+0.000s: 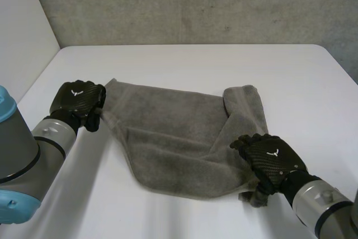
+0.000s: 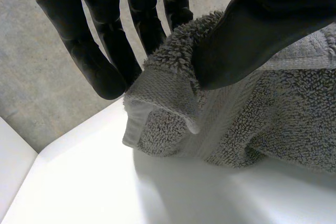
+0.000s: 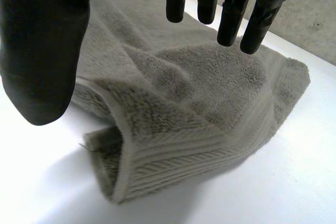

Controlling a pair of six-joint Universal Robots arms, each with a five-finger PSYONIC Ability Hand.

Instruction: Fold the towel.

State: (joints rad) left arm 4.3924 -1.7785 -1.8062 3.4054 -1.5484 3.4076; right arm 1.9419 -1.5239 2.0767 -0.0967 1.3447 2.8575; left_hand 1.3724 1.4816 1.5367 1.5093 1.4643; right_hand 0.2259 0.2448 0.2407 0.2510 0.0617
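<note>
I see the grey towel (image 1: 179,138) lying rumpled in the middle of the white table (image 1: 196,62). My left hand (image 1: 77,100) pinches its near left corner between thumb and fingers. My right hand (image 1: 271,158) hangs over its near right corner, fingers straight, thumb held wide.

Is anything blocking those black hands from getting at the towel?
Nothing visible. The left hand pinches a corner of the towel; the right hand hangs open just over another corner, with nothing between them.
</note>
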